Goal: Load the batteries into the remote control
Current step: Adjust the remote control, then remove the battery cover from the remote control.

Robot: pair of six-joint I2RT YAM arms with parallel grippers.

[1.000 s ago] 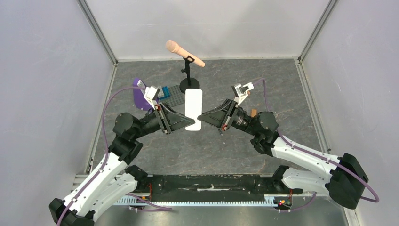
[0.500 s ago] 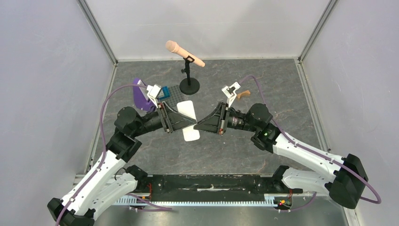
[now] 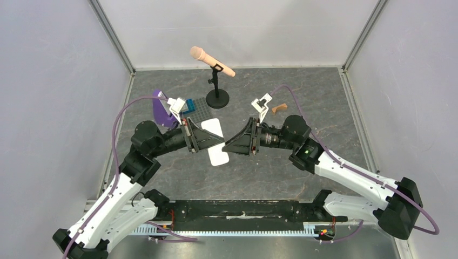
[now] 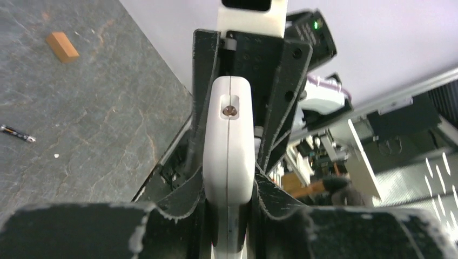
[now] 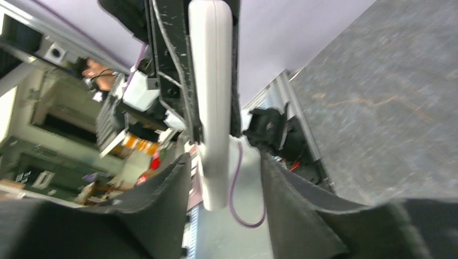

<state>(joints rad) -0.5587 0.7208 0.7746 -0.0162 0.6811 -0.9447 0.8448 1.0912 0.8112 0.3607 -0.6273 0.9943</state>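
Note:
The white remote control [image 3: 217, 142] is held off the table by my left gripper [image 3: 218, 141], plain white side showing, tilted. In the left wrist view the remote [image 4: 228, 135] stands edge-on, pinched between my left gripper's [image 4: 228, 181] two jaws. My right gripper [image 3: 227, 145] faces it from the right. In the right wrist view its jaws [image 5: 224, 167] stand wide apart around the remote's [image 5: 212, 102] end without touching it. One thin dark battery [image 4: 17, 133] lies on the table at the left of the left wrist view. The other battery is not in view.
A microphone [image 3: 211, 60] on a black stand [image 3: 217, 99] stands at the back centre. A grey slab with a purple stand [image 3: 162, 110] and a blue piece [image 3: 190, 105] lie behind my left arm. Tan wooden blocks lie on the table [image 3: 279, 108], [image 4: 61, 46]. Walls close three sides.
The remote has turned from straight to tilted in the top view. Both grippers moved with it; the right wrist turned.

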